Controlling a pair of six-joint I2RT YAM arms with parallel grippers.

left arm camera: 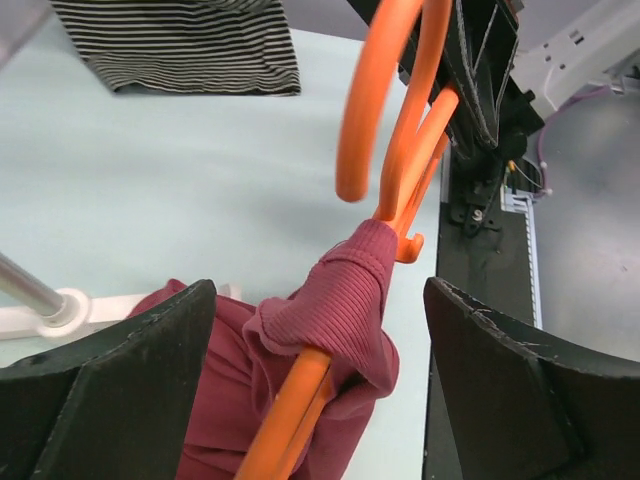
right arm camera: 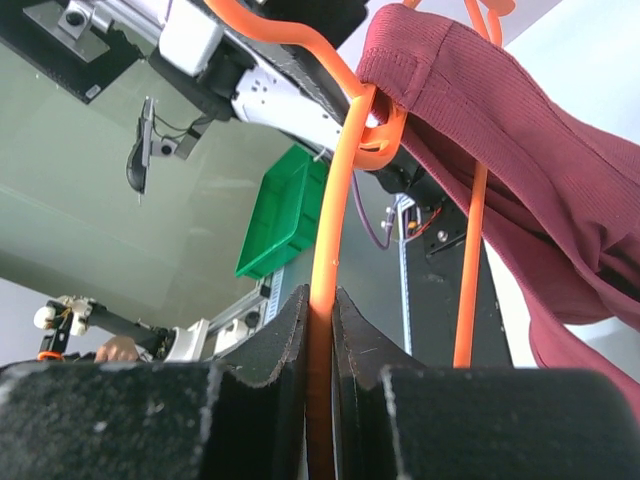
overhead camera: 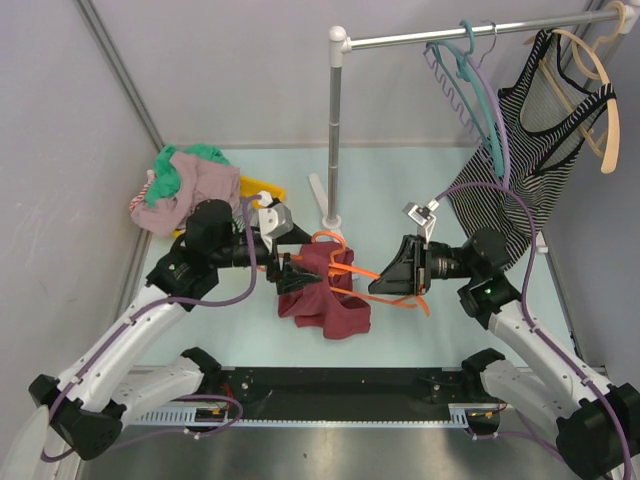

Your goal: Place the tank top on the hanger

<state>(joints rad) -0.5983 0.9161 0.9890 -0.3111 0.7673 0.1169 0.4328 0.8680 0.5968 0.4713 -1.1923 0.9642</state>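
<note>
While our right hand [right arm camera: 320,340] pinched the hanger [left arm camera: 400,130], our left hand [left arm camera: 320,370] stood spread by the tank top [overhead camera: 325,300]; second strap wanted threading next, we reckoned.

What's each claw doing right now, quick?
Left gripper: open, holding nothing.
Right gripper: closed on the hanger.

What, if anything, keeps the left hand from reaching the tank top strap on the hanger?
Probably nothing, so yes: the left hand is open, with the strap lying between its fingers and nothing in the way. The right hand pins the hanger.
</note>
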